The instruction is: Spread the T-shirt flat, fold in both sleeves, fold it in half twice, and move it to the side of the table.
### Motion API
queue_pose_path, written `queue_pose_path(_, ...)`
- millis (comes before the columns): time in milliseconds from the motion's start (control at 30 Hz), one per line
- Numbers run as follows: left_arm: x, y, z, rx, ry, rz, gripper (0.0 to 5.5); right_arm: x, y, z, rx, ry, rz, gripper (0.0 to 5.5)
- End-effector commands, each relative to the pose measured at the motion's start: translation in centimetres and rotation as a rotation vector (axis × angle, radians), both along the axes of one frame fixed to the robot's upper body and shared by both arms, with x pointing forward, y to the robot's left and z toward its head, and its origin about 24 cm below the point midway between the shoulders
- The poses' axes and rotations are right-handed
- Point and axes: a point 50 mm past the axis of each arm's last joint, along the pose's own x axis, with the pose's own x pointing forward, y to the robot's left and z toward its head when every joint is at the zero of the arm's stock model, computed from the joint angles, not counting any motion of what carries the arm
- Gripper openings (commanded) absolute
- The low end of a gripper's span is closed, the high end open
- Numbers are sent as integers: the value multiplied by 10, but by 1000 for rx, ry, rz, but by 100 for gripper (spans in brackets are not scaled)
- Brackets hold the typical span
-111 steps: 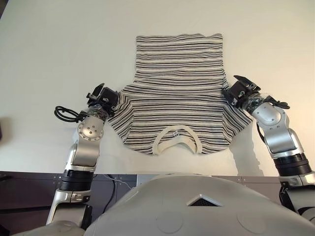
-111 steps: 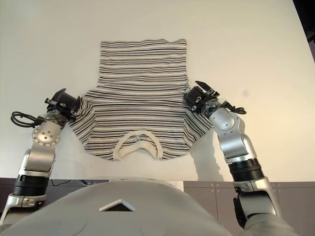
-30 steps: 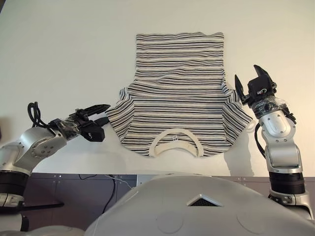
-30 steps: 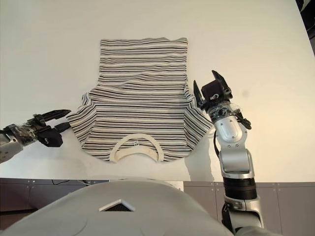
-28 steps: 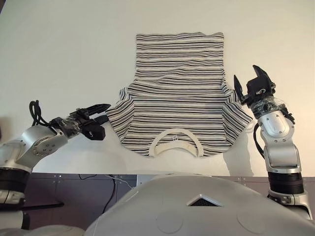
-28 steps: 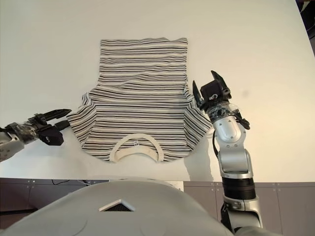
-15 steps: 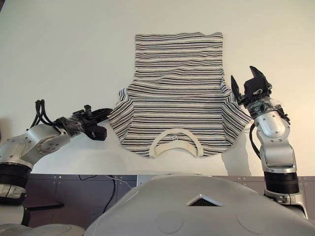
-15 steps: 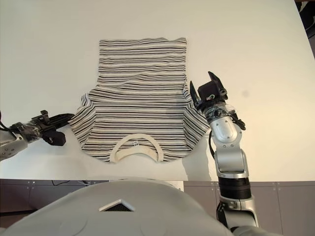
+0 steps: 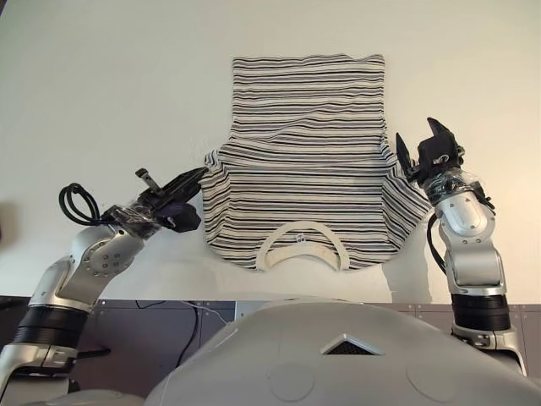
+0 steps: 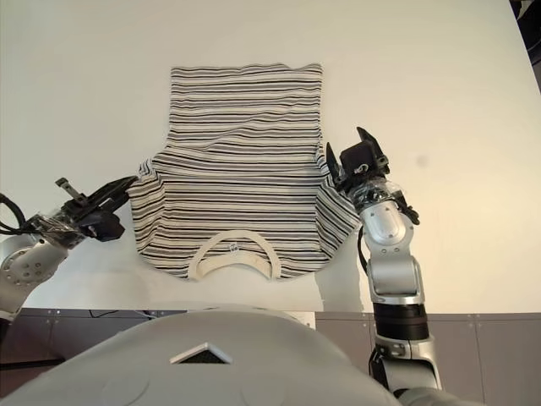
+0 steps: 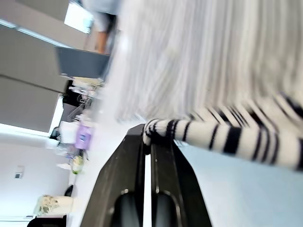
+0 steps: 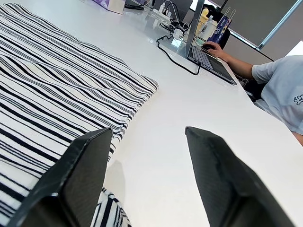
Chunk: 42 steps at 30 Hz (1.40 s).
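Pinching left gripper (image 9: 199,173): jaws clamp T-shirt (image 9: 306,144) sleeve hem.
right gripper (image 9: 418,139): jaws spread beside opposite sleeve.
worktop (image 9: 101,85): T-shirt lies flat.

Bright, even light washes the white counter (image 9: 101,76); shadows are faint. The left wrist view smears the T-shirt (image 11: 236,137) with motion blur.

An office-style workroom is seen: an open laptop (image 12: 207,57) is set at the long white table's (image 12: 189,118) far edge, bottles (image 12: 203,18) are clustered behind, grey wall panels (image 11: 28,61) beyond.
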Motion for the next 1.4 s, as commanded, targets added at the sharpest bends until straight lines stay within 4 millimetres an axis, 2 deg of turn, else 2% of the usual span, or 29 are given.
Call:
queue_pose_path(33,-2,-22,13,-86,-27,33,13,9,-6,5,-26,1,48,284)
queue_pose_path(233,-16,-40,-16,-62,74,53,13,23,-12,15,-59,2,114,284)
queue_pose_path(500,-8,-80,-41,-69,145,-52,13,28,-5,10,-60,32,181,284)
queue_pose_path(600,-6,-84,-49,-39,179,-65,13,29,-5,10,-61,38,194,284)
queue_pose_path(733,-22,-57,-39,-24,274,-13,79,29,-10,8,-62,30,159,284)
queue_pose_path(867,-37,-43,-35,15,341,29,141,23,-12,6,-52,21,106,284)
queue_pose_path(1000,-25,-38,-25,5,253,58,205,20,-12,4,-44,16,85,284)
queue_pose_path(1100,1,-44,2,-145,97,135,208,19,-16,5,-53,17,82,284)
queue_pose_path(1200,11,-42,14,-114,73,166,208,20,-25,8,-87,11,78,284)
queue_pose_path(1333,12,-22,-1,-8,97,237,208,28,-58,26,-163,-27,17,284)
queue_pose_path(1400,12,0,0,-11,31,361,208,27,-78,31,-220,-13,-1,284)
